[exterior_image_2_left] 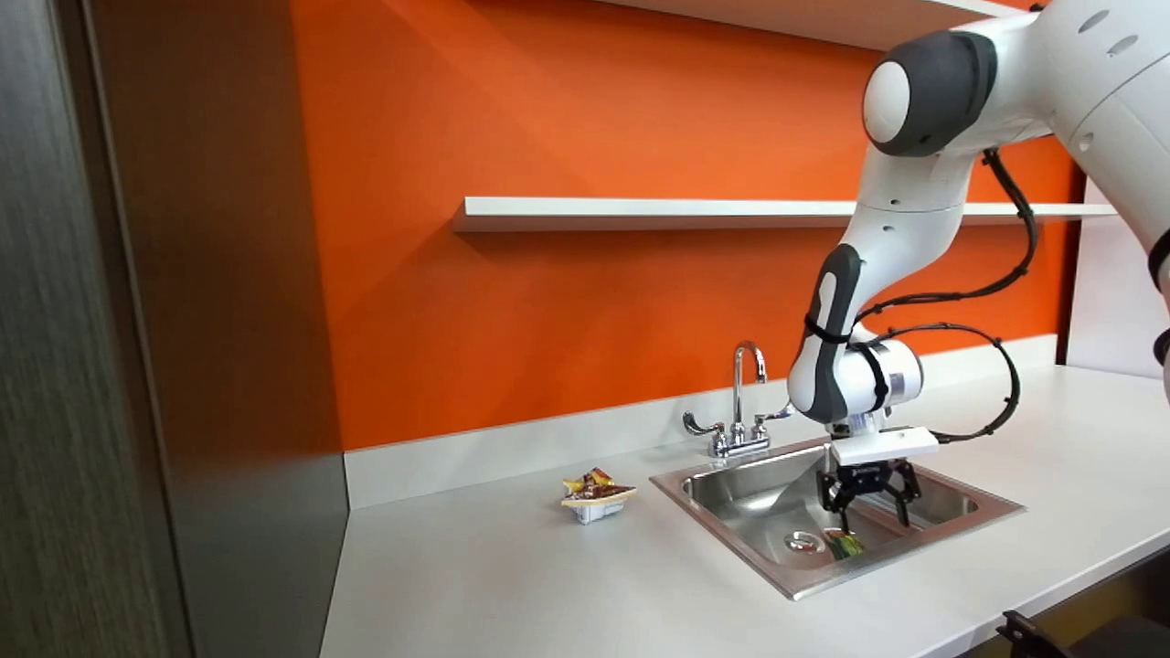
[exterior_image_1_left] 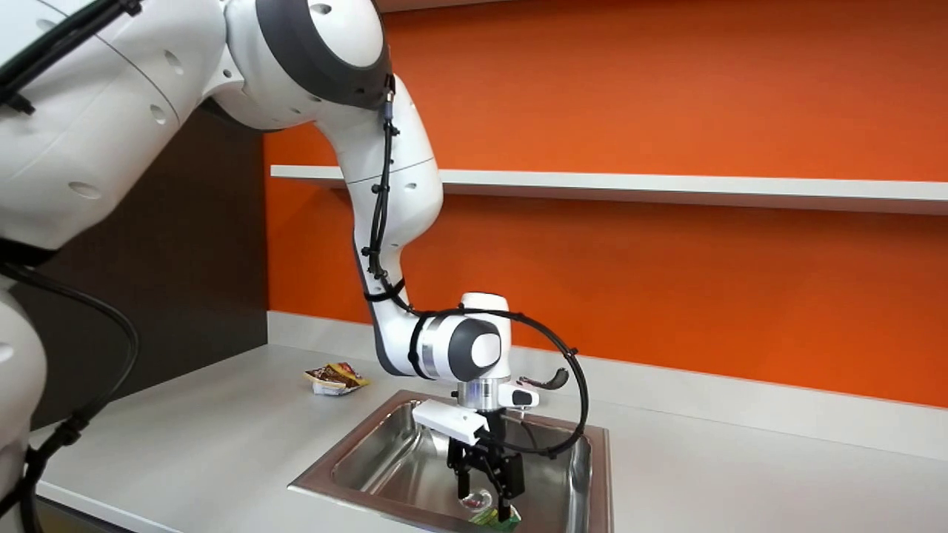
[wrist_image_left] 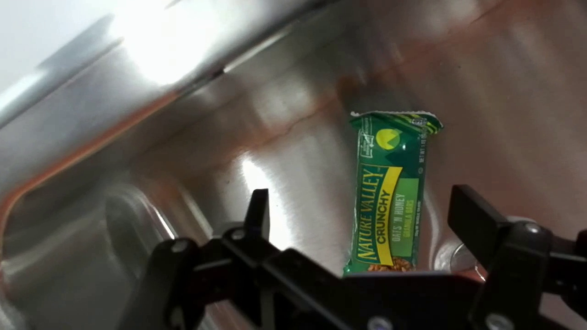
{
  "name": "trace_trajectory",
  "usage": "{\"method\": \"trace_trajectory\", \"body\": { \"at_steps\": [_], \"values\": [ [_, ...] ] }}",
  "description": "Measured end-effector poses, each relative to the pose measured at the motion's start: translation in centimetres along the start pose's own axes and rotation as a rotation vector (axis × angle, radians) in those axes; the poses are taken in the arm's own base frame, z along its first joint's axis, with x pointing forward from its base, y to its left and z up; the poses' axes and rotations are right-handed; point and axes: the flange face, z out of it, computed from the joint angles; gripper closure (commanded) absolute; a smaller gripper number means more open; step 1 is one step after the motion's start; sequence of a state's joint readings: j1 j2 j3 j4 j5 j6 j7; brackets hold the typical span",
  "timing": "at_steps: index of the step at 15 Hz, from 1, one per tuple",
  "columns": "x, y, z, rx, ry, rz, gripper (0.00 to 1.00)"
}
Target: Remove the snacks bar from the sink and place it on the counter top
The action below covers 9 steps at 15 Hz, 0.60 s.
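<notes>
We find the end effector [wrist_image_left: 363,211] released, its two black fingers [wrist_image_left: 257,211] spread well apart and pointing down into the sink [exterior_image_2_left: 793,582]. In the wrist view they stand on either side of the snack bar [wrist_image_left: 390,197], which lies on the steel floor of the sink; whether a fingertip touches it we cannot tell. We can read Nature Valley Crunchy Oats 'n Honey on its green wrapper, one crimped end in plain sight, the other hidden behind the end effector. Just beside the bar we see the round drain [exterior_image_2_left: 804,542]. Above, the white arm [exterior_image_1_left: 404,178] bends over the sink, a black cable [exterior_image_1_left: 583,385] looping out near its wrist. In an exterior view, a chrome faucet [exterior_image_2_left: 739,393] with two lever handles stands behind the sink. Further out, both exterior views show us a small bundle of packets [exterior_image_2_left: 596,493] on the pale counter [exterior_image_2_left: 494,567], yellow, red and brown above and white below, near the sink but apart from it. Beyond the counter we have an orange wall [exterior_image_2_left: 585,311] with a long white shelf [exterior_image_2_left: 658,208] across it, and a dark panel [exterior_image_2_left: 228,274] at one end.
</notes>
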<state>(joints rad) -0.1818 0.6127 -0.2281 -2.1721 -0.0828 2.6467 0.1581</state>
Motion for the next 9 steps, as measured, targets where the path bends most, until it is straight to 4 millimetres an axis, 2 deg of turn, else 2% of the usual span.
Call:
{"method": "trace_trajectory", "body": {
  "at_steps": [9],
  "values": [
    [1.4,0.0,2.3,-0.008,0.006,0.016,0.0]
  ]
}}
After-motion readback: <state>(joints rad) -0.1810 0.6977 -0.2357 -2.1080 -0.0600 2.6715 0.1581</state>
